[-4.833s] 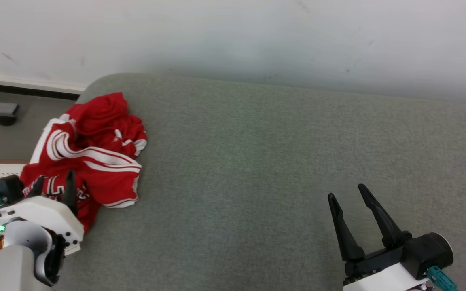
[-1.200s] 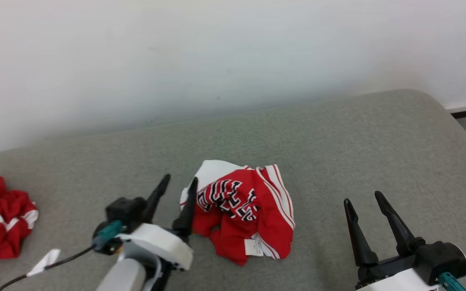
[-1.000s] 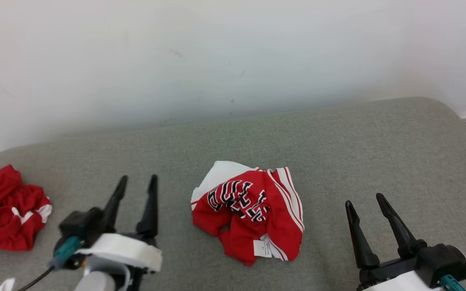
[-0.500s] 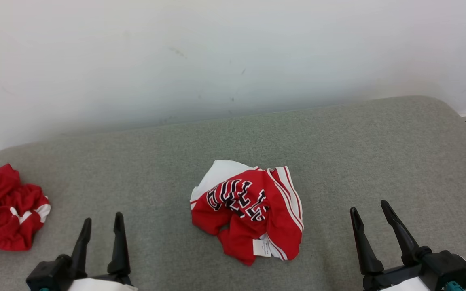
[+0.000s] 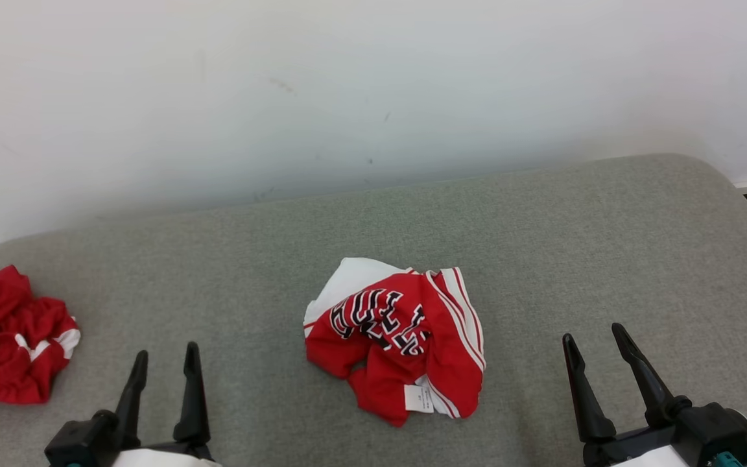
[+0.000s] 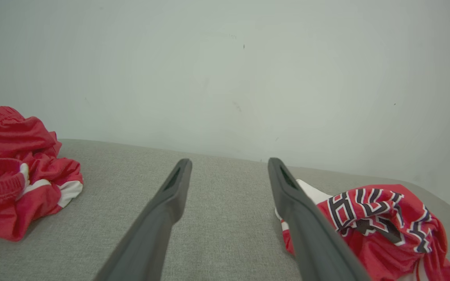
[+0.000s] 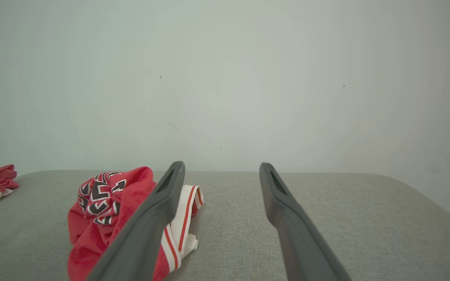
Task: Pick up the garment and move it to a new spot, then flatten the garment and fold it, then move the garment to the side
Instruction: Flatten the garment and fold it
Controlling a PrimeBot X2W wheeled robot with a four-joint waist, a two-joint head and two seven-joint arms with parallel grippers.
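The garment [image 5: 406,340] bears crumpled black-and-white block lettering, unreadable.

Lettering on crumpled garment [image 5: 399,337] unreadable; its folds hidden underneath.

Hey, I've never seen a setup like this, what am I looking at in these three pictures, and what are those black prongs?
This is a two-armed robot at a grey cushioned surface beside a white wall. The black prongs are its gripper fingers. One picture comes from a camera on its head, looking down: the left gripper is at the lower left, the right gripper at the lower right. The other two come from cameras on each wrist, looking along that arm's own fingers. Both grippers are open and hold nothing. Between them lies a crumpled red jersey with white stripes and black lettering. Another crumpled red garment lies at the far left.
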